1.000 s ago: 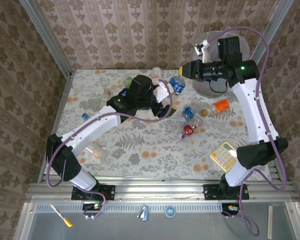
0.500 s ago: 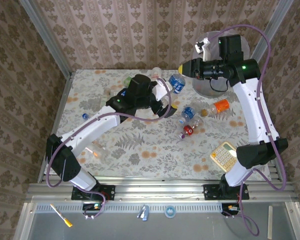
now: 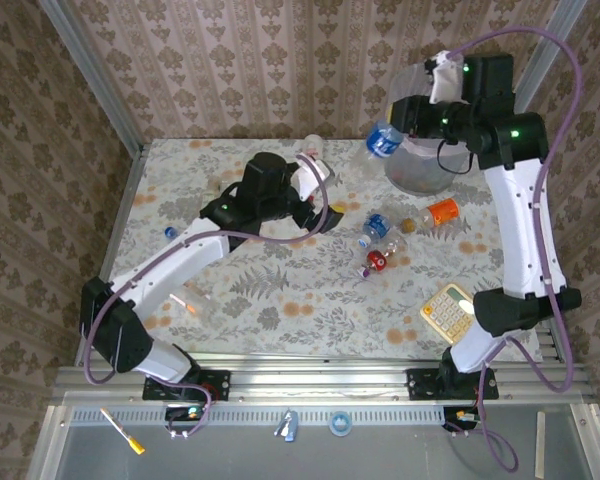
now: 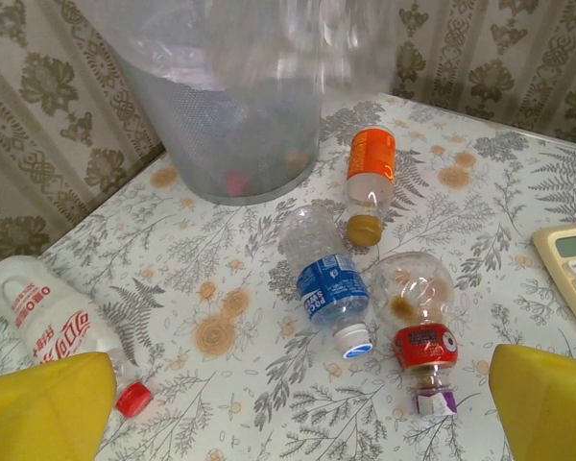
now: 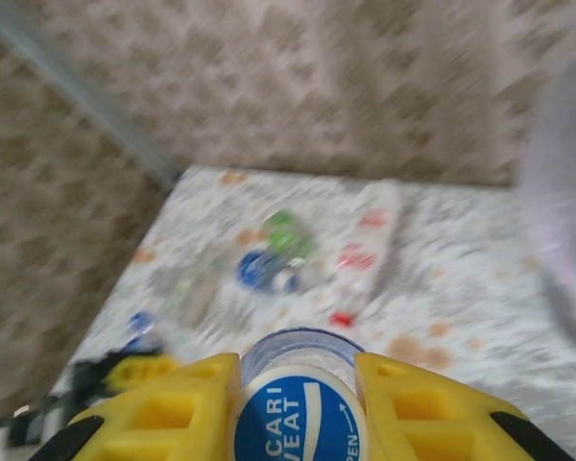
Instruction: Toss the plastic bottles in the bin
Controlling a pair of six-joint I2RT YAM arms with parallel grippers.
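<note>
Since the earlier frame the right arm has swung up and back toward the far right corner, carrying a blue-labelled bottle (image 3: 383, 142) with it. The left arm has drawn a little toward its own side.

The right pincer (image 3: 393, 130) is clenched on that bottle. In the wrist view the blue-topped cap end sits squeezed between the two yellow fingers, and the body runs away from the camera, roughly along the way the fingers point. From above, the bottle hangs just beside the left rim of the bin (image 3: 417, 172), high but seemingly not yet over the mouth. The bin therefore lies to the bottle's right, and the drop likely needs a short carry that way before the fingers let go.

The left pincer (image 4: 293, 423) is released, its fingers spread wide and holding nothing. It hovers well above the middle of the surface. Straight ahead between the fingers lies a second blue-labelled bottle (image 4: 328, 288), its long axis pointing away, cap end nearest. A red-labelled bottle (image 4: 418, 322) lies just beside it, and an orange-labelled bottle (image 4: 370, 178) lies farther on, near the bin. A white bottle (image 4: 43, 317) lies by the left finger. The left arm is the nearer to all four. The calculator (image 3: 448, 310) sits near the right arm's base.
</note>
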